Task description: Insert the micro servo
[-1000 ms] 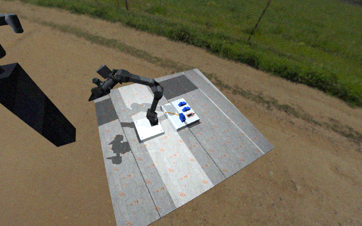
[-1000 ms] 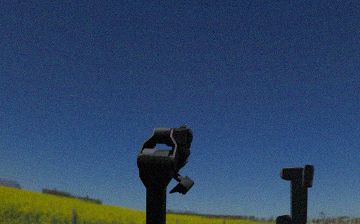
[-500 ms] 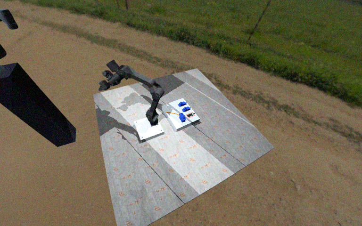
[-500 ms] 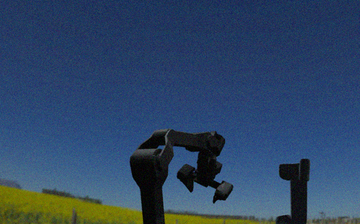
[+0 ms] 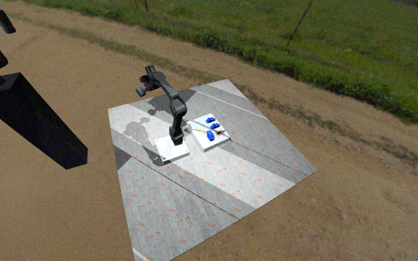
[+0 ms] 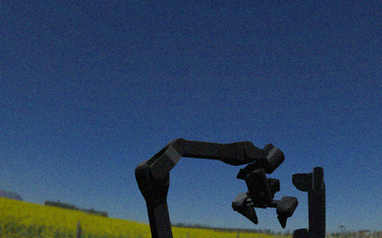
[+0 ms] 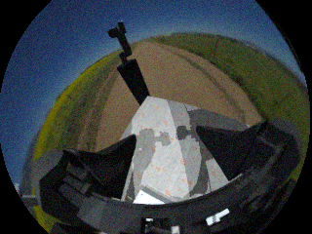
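Observation:
The loose blue micro servo (image 5: 210, 135) lies on the white deck (image 5: 201, 142) with its orange cable (image 5: 198, 130) trailing left toward the arm. The red-marked empty pocket (image 5: 219, 132) is just to its right. Two more blue servos (image 5: 210, 119) (image 5: 214, 125) sit in the deck further back. My gripper (image 5: 142, 85) (image 6: 267, 222) (image 7: 167, 133) is open and empty. It hangs high in the air, to the left of and behind the arm's base, far from the deck. The deck and servos do not show in the wrist view or in the exterior view.
The arm stands on a white base plate (image 5: 166, 150) on a grey patterned mat (image 5: 184, 215) laid on dirt. A tall dark block with a camera mount (image 5: 30, 123) (image 6: 312, 209) (image 7: 133, 78) stands off the mat to the left. Grass lies beyond.

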Tool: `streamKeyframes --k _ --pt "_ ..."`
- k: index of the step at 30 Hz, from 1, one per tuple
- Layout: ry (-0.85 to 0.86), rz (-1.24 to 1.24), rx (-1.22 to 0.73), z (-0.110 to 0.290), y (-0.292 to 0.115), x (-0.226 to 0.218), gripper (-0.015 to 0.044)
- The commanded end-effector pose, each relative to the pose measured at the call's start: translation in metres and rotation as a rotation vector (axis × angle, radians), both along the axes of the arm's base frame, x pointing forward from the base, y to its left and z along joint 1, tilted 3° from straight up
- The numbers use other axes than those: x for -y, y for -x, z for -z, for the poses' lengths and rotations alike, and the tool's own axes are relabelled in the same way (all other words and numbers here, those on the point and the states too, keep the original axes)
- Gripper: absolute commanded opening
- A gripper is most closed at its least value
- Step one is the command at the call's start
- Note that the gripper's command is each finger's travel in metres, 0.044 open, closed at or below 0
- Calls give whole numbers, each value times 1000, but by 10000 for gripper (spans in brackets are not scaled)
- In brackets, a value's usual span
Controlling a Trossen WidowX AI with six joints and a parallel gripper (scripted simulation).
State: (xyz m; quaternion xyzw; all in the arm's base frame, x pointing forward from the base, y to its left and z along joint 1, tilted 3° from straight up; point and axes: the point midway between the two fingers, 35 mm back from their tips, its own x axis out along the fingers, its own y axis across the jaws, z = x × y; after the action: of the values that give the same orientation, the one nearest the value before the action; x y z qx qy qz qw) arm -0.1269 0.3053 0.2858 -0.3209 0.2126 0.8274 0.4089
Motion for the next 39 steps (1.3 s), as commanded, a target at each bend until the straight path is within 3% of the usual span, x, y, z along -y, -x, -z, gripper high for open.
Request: streamKeyframes --k 1,11,16,23,31,39 --pt "-2 99 97 17 -59 -11 440" --pt "73 338 313 48 -206 6 440" --pt "163 411 435 67 -277 44 440" --pt "318 480 532 92 -347 119 440" --pt "531 514 537 117 -385 228 440" --pt "694 515 438 137 -373 334 440"
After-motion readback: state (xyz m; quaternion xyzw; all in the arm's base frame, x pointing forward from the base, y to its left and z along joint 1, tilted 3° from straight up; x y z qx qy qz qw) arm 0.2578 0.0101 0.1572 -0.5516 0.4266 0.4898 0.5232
